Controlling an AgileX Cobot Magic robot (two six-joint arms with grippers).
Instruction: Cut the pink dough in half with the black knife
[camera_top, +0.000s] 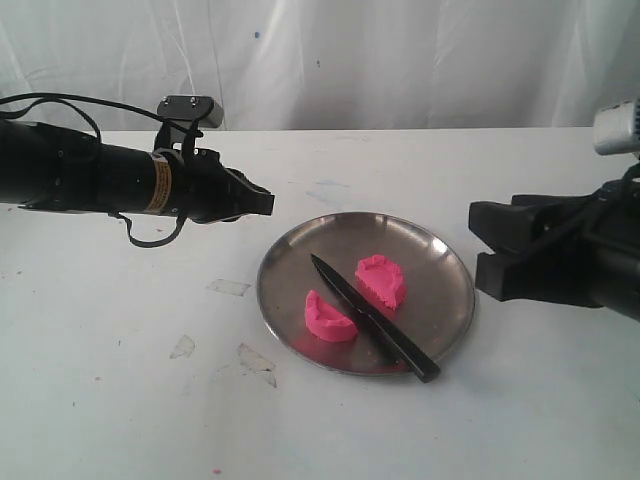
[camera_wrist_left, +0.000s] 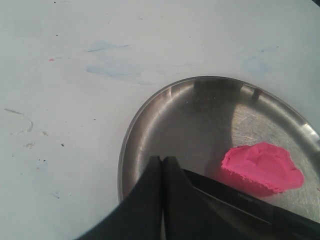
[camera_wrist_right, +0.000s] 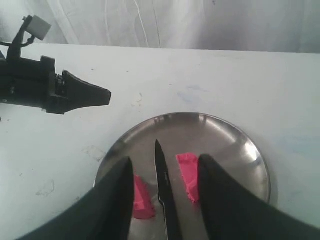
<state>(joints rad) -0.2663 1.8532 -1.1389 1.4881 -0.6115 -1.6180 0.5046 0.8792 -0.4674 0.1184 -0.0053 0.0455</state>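
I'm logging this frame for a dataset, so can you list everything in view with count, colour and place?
pink dough: 2 half-round pieces, bright pink, on the plate, one on each side of the knife; second piece.
black knife: 1, all black, lying on the plate between the pieces, handle end over the near rim.
steel plate: 1, silver, mid-table.
table: 1, white, smudged.
left gripper: 1, black, shut, above the table left of the plate.
right gripper: 1, black, open, right of the plate.
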